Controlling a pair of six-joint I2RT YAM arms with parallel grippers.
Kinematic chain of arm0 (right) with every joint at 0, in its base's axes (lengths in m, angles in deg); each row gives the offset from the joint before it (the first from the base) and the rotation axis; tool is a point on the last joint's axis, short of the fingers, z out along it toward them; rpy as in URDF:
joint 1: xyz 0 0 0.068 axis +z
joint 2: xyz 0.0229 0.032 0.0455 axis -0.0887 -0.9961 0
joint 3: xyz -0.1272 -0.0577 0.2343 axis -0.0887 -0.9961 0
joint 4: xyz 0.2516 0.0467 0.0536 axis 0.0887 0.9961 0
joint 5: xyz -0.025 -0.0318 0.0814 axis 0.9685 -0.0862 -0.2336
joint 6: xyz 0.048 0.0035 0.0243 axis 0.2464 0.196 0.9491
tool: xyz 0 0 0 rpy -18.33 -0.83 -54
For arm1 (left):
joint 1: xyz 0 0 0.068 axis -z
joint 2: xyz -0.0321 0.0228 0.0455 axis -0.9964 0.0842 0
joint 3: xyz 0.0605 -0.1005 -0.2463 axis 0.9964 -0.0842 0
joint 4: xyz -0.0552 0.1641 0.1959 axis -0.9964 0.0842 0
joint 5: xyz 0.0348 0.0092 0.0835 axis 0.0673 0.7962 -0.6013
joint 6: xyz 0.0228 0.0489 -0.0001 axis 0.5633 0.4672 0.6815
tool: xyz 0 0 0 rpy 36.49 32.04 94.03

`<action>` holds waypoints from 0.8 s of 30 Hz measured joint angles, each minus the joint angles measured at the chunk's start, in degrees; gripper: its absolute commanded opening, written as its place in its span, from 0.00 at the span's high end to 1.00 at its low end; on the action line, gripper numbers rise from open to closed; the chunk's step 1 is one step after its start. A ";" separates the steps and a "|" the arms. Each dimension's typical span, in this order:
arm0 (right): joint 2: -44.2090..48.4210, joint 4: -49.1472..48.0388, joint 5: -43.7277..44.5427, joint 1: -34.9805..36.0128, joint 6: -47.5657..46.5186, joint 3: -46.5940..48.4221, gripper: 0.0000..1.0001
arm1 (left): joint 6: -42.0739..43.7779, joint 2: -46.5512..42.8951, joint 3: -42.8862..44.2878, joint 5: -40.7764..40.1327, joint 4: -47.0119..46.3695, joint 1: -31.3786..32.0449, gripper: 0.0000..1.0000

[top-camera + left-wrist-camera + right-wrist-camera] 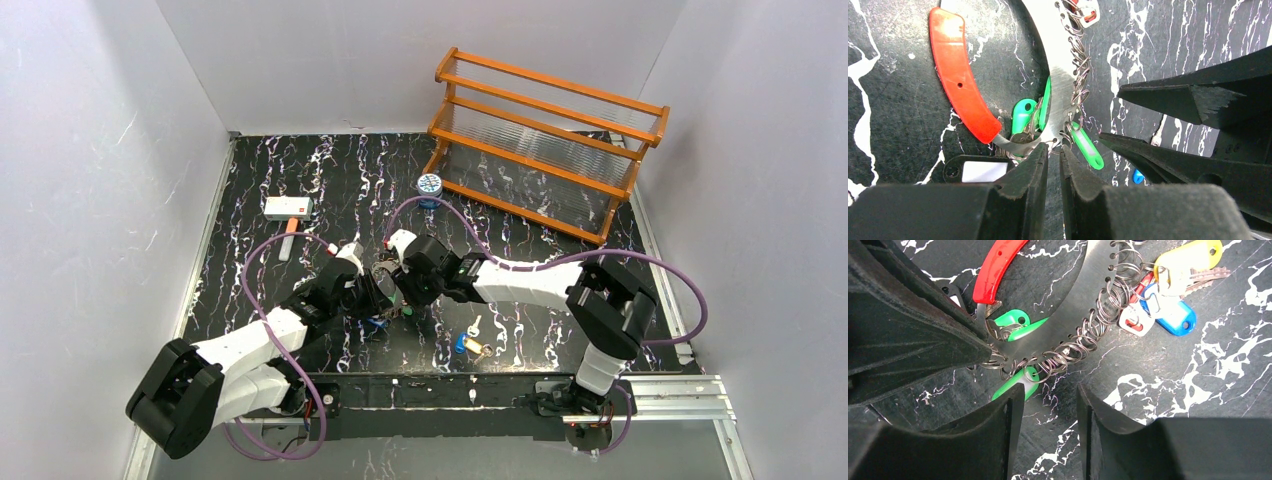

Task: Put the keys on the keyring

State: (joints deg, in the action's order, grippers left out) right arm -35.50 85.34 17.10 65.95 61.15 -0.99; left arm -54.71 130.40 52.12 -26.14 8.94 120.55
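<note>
The keyring [1060,85] is a wide silvery band edged with small wire rings, with a red grip [955,75] on one part. It lies mid-table [385,272]. My left gripper [1053,148] is shut on the band's lower edge, as the right wrist view also shows. Green-tagged keys [1020,117] hang by that spot. On the band [1083,300] hang a yellow-tagged key [1188,260] and a blue-tagged one [1170,312]. My right gripper [1050,390] stands open just below the band, with only table between its fingers. Loose blue and gold keys [468,343] lie near the front.
An orange slatted rack [545,140] stands at the back right, with a small blue-and-white tin [429,184] in front of it. A white box [287,207] lies at the back left. A black tag with a white label [975,170] sits beside my left fingers.
</note>
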 measured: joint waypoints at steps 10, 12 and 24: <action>0.33 -1.44 -9.33 0.04 -0.13 -2.36 0.65 | -0.42 0.72 -0.26 0.07 -0.74 0.00 0.85; 0.24 -1.88 -11.91 0.17 -0.20 -2.78 0.67 | -0.55 1.01 -0.26 0.09 -0.79 0.00 0.86; 1.29 -5.46 -14.03 0.42 -0.09 -6.62 0.61 | -0.17 -1.03 -0.31 -0.04 0.50 0.00 0.85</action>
State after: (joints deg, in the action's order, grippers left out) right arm -34.21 79.88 3.07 66.36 61.07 -7.61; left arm -54.89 129.38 51.81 -26.18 9.45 120.55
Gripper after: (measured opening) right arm 0.327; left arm 0.145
